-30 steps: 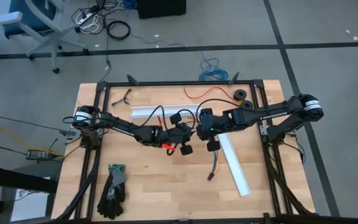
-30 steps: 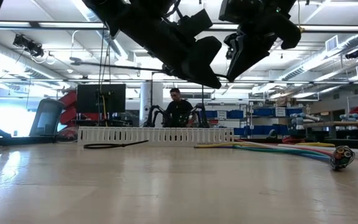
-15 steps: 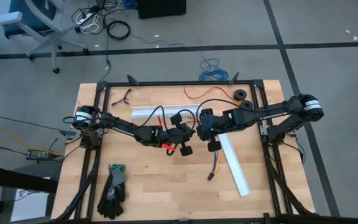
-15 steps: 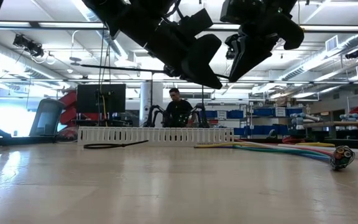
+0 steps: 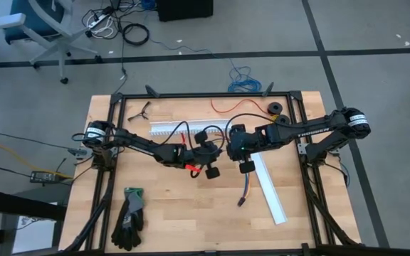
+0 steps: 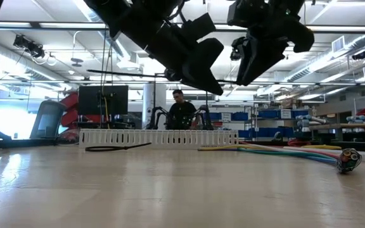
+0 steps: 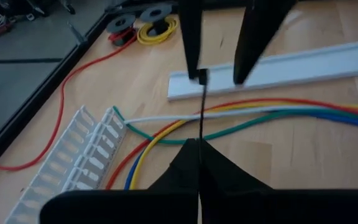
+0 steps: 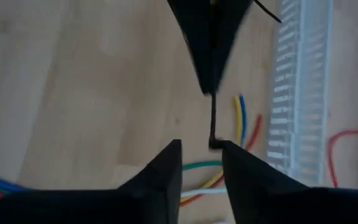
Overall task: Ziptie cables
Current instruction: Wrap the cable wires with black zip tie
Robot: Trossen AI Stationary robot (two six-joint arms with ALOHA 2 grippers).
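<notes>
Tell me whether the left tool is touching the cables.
Apart. The low view shows the left tool hanging well above the table, while the cables lie flat on it.

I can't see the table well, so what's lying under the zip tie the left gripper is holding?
Under the zip tie lie the cables on the table. The left gripper hides whatever is directly beneath it.

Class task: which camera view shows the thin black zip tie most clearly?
The left wrist view: the zip tie runs straight out from the shut left pincer, above the cables. The right wrist view shows a short end. The low view shows a thin line; the high view hides it.
</notes>
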